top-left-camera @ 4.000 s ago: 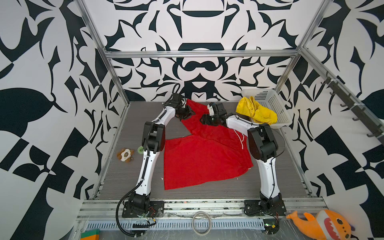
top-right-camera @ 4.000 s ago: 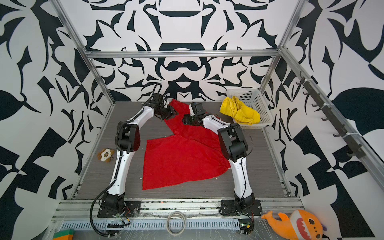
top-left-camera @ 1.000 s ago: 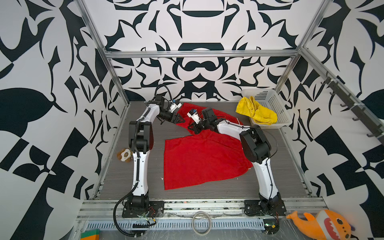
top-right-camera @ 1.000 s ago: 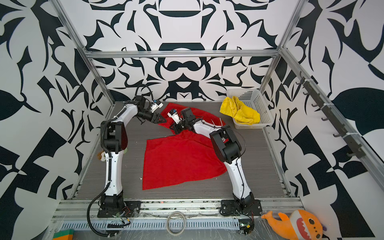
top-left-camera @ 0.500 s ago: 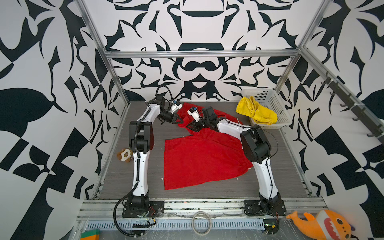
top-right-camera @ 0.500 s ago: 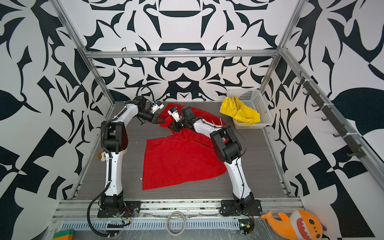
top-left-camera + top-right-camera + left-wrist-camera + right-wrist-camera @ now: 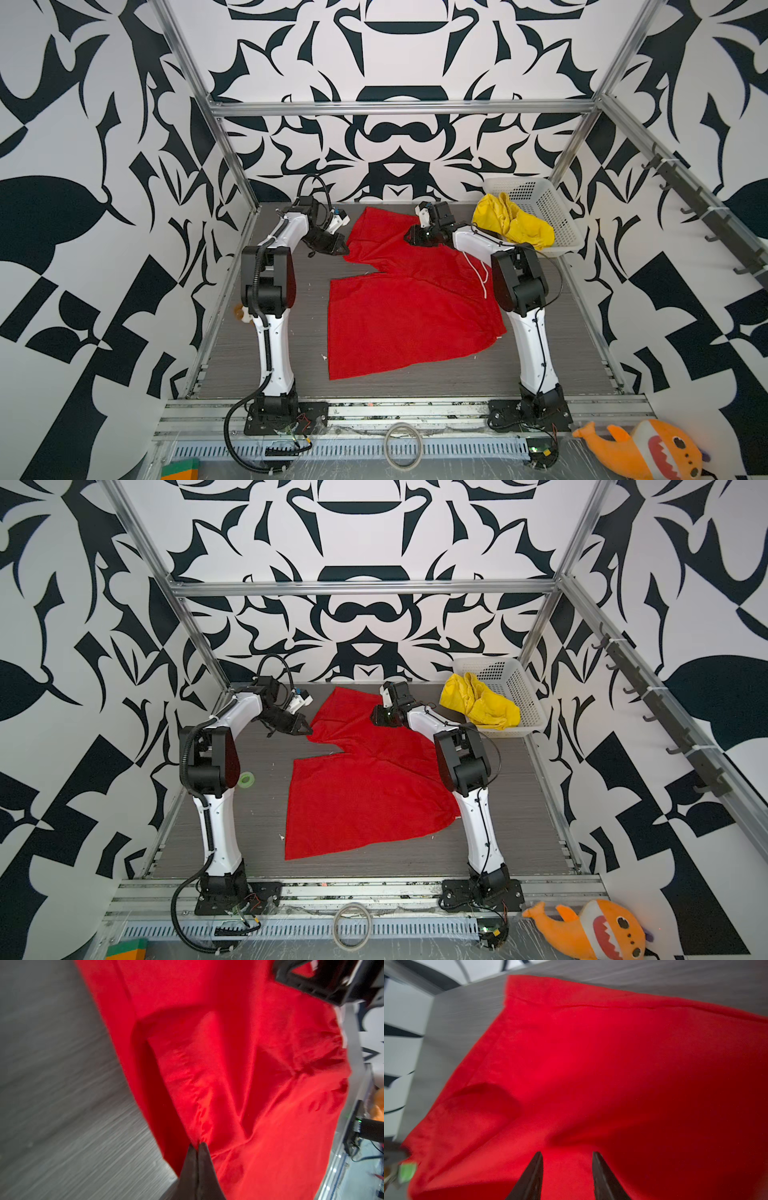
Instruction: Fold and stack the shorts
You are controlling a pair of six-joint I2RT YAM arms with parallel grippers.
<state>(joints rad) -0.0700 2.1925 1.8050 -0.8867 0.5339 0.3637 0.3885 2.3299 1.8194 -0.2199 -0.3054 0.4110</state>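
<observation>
Spread flatter than a second ago, the red shorts (image 7: 407, 307) lie on the worktop (image 7: 436, 381), far leg fanned out, seemingly being smoothed for a first fold. The yellow shorts (image 7: 513, 222) wait bundled in the white basket (image 7: 540, 195), far right. That far leg's left edge is pinched by the left fingers (image 7: 189, 1172), pressed together. The right fingers (image 7: 532, 1178), now spread above it, need a matching hold, with the right arm (image 7: 478, 245) and white drawstring (image 7: 483, 278) likely in the way.
</observation>
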